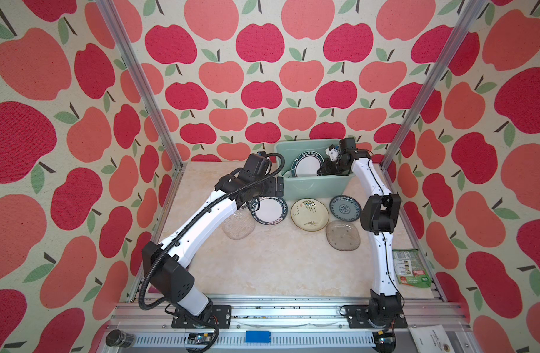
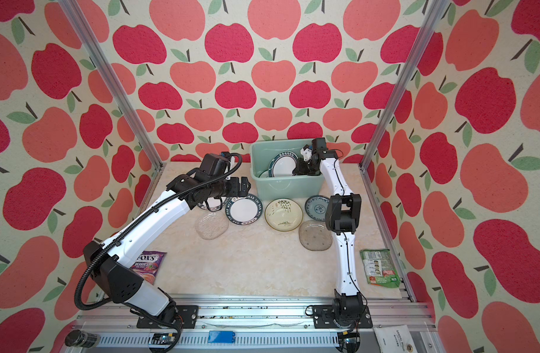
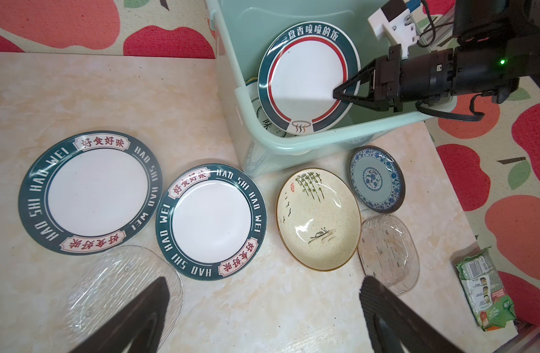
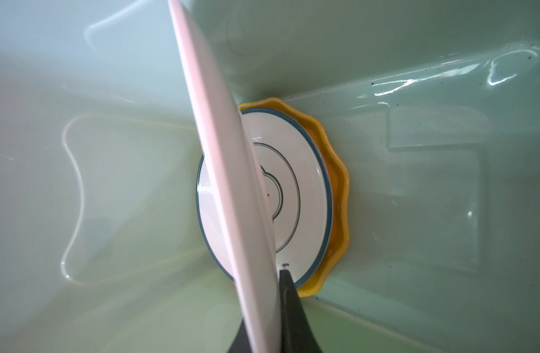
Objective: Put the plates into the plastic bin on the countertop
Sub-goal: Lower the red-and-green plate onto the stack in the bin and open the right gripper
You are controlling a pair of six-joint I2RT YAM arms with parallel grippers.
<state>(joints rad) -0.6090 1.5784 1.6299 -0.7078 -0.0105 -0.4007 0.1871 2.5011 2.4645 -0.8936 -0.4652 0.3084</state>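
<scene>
My right gripper (image 1: 321, 170) (image 4: 264, 293) is inside the mint-green plastic bin (image 1: 314, 185) (image 3: 323, 139), shut on the rim of a tilted white plate with a dark lettered rim (image 1: 307, 165) (image 3: 305, 79) (image 4: 226, 183). Under it lie a white emblem plate (image 4: 296, 189) and a yellow scalloped plate (image 4: 336, 183). My left gripper (image 1: 278, 189) (image 3: 262, 284) hangs open above the countertop (image 1: 278, 262). In front of the bin lie two dark-rimmed plates (image 3: 91, 192) (image 3: 210, 221), a cream floral plate (image 1: 309, 214), a blue patterned plate (image 1: 344, 207) and two clear glass plates (image 1: 342, 235) (image 1: 238, 226).
A green snack packet (image 1: 411, 269) lies at the right edge near the right arm. A purple packet (image 2: 146, 266) lies by the left arm's base. Apple-patterned walls and aluminium rails (image 1: 171, 195) close in the countertop on three sides.
</scene>
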